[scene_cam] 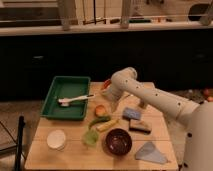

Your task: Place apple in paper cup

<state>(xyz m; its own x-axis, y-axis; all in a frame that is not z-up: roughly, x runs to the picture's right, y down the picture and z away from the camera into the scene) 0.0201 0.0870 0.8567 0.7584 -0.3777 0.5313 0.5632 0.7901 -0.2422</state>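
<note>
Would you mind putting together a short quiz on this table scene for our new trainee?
1. Multiple choice: where on the table does the paper cup stand, as the camera sees it? A) back right corner; B) front left corner; C) dead centre.
2. True or false: the apple already lies in the paper cup.
3. Short answer: which task thing is the gripper nearest?
Key: 1 B. 2 False: the apple rests on the table, apart from the cup. 3 The apple; the gripper hangs close beside it, over the table's middle.
</note>
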